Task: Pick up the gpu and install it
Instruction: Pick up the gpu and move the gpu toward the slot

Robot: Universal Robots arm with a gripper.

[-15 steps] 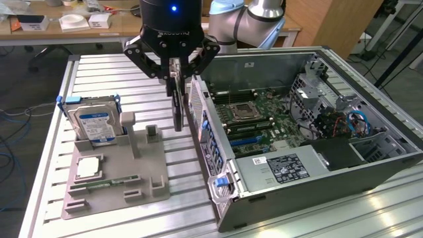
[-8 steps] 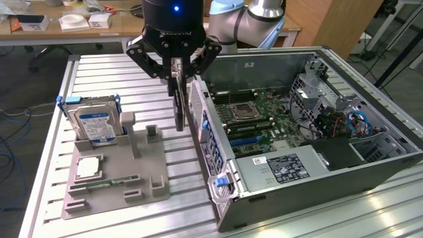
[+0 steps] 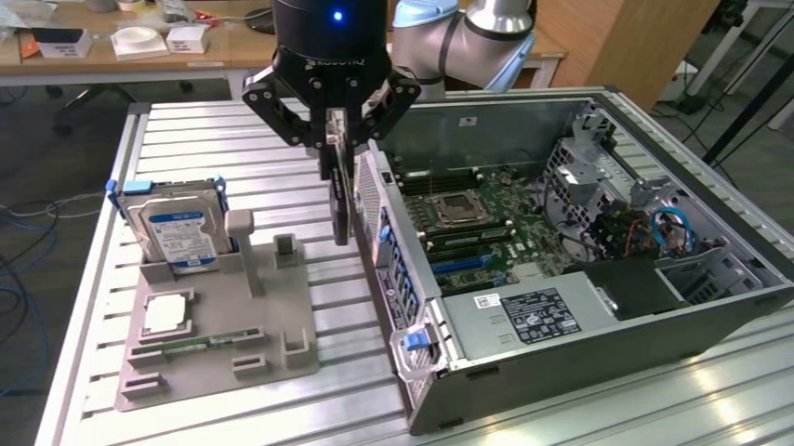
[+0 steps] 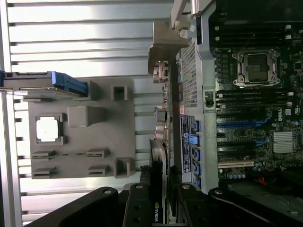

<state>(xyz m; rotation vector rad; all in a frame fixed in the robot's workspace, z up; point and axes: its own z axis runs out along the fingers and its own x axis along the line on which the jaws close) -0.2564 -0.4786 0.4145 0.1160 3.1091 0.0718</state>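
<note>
My gripper [image 3: 335, 139] is shut on the gpu [image 3: 340, 200], a thin dark card that hangs on edge below the fingers. It is held in the air above the ribbed table, between the grey fixture [image 3: 218, 353] and the side wall of the open computer case [image 3: 410, 279]. In the wrist view the gpu [image 4: 158, 156] runs edge-on away from my gripper [image 4: 160, 201], with its metal bracket [image 4: 164, 45] at the far end. The motherboard [image 3: 484, 223] lies inside the case, to the exterior view's right of the card.
On the fixture a silver hard drive [image 3: 180, 228] stands upright in blue rails, with a processor chip [image 3: 165, 316] lying flat in front of it. Blue cables [image 3: 670, 228] and a power supply [image 3: 534, 316] sit inside the case. Desks with boxes stand behind the table.
</note>
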